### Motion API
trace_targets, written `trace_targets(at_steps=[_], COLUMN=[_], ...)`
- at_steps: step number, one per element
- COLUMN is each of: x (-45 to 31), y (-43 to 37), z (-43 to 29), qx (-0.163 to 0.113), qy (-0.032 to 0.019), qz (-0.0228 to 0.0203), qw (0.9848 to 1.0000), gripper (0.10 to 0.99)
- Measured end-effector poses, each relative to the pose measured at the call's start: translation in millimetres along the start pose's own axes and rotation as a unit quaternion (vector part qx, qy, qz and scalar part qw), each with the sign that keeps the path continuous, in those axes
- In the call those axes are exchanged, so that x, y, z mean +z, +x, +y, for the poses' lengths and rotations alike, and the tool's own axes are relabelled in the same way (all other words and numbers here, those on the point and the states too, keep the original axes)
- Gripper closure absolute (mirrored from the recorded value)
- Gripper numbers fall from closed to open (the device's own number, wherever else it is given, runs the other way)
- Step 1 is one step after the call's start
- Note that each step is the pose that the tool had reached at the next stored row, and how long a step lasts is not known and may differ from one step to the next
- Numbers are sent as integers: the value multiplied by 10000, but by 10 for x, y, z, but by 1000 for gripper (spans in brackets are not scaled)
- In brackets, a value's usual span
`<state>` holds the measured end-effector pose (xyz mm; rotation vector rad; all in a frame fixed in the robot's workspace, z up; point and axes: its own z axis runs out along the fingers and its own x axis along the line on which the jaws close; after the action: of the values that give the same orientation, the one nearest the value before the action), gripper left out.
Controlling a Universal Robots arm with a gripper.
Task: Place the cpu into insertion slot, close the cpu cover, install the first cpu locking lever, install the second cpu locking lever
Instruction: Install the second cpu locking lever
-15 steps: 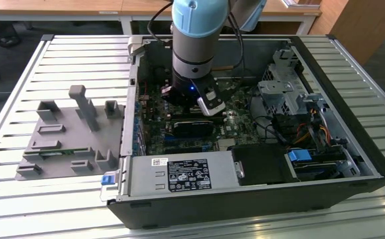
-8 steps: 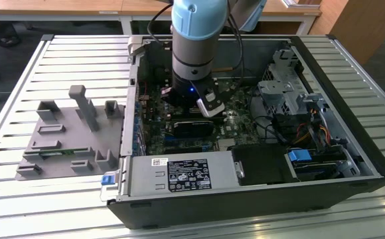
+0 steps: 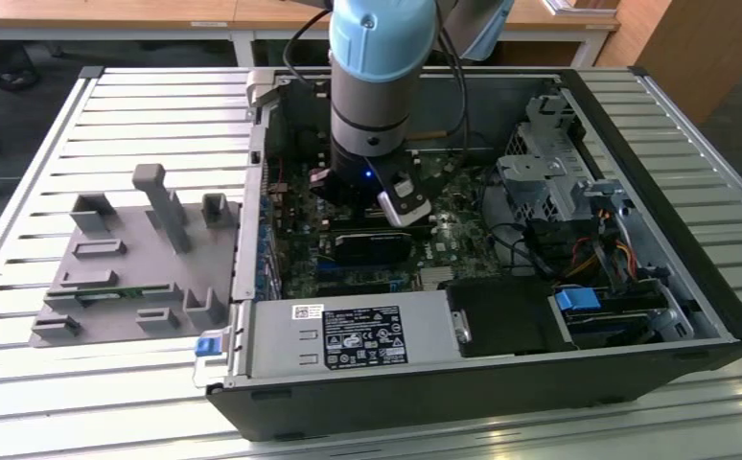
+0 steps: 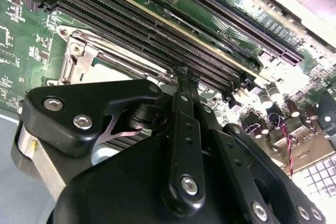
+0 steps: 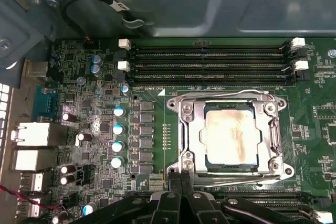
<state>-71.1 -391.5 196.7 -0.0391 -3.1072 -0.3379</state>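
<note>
In the first wrist view the cpu (image 5: 232, 135), a square chip with a beige-stained metal top, lies flat in the insertion slot (image 5: 207, 162). The silver cpu cover (image 5: 191, 129) is folded down around it. One wire locking lever (image 5: 226, 94) runs along the socket's side toward the memory slots. The other lever (image 5: 236, 182) lies along the opposite side. My gripper (image 5: 181, 179) is shut, its black fingertips (image 4: 184, 74) pressed together at that second lever's end by the socket corner. In the exterior view the gripper (image 3: 349, 195) reaches down into the open computer case.
Long black memory slots (image 5: 210, 61) flank the socket. Capacitors (image 5: 118, 129) and rear ports (image 5: 31, 135) crowd one side. The case holds a grey power supply box (image 3: 345, 335), a black heatsink block (image 3: 371, 247) and drive bays (image 3: 550, 182). A grey fixture tray (image 3: 128, 259) lies outside.
</note>
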Motion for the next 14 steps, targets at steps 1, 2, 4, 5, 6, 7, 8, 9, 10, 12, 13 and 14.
trace_targets(at_steps=[1,2,4,5,6,7,8,9,10,12,13,14], x=[5,9,16,20,23,26,29,32,37,51,58,63], y=[0,0,1,3,5,9,15,20,25,40,49,57], z=[1,1,8,13,19,24,27,29,33,40,43,45], qx=[0,0,1,1,0,0,0,0,0,0,-1,0], qy=[-7,-12,-23,-27,-31,-34,-39,-41,-44,-50,-52,-56], qz=[0,1,1,1,0,0,1,1,1,1,2,2], qw=[10000,10000,10000,10000,10000,10000,10000,10000,10000,10000,10000,10000], gripper=[980,980,980,980,980,980,980,980,980,980,980,980])
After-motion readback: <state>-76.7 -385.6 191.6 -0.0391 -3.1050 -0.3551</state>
